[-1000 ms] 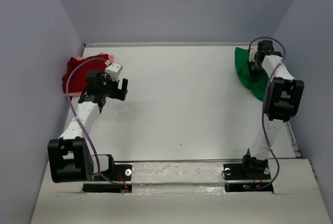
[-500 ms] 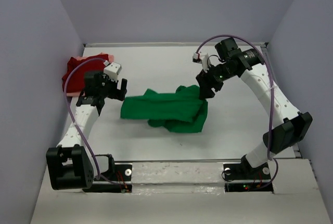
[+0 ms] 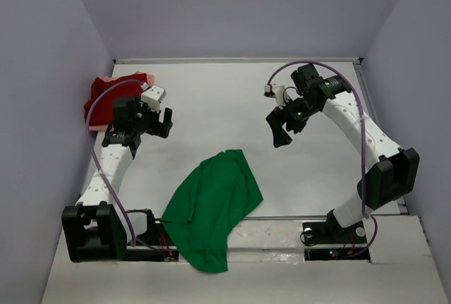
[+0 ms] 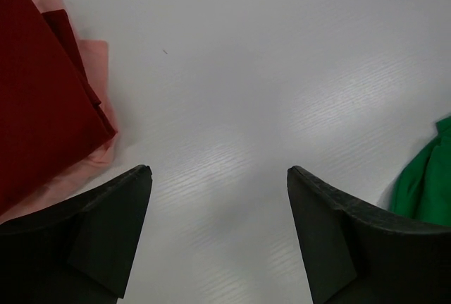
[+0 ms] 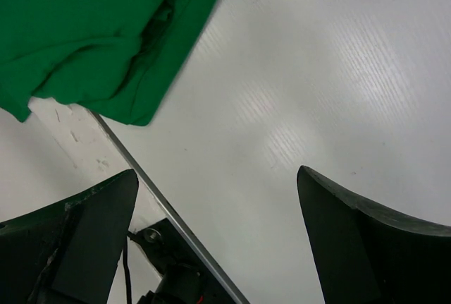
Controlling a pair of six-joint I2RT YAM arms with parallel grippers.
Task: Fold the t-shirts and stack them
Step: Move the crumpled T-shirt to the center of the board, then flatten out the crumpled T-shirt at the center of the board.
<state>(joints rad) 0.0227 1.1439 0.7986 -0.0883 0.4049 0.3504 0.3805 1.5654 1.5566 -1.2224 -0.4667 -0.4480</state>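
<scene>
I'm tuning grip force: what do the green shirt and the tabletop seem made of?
Green t-shirt: soft matte cloth, probably cotton knit; it lies limp in loose folds and creases. Table: hard, smooth white board, perhaps laminate or plastic; it shows a faint sheen and fine parallel lines in the wrist views.

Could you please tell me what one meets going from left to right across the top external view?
dark red t-shirt → left hand → green t-shirt → right hand
</scene>
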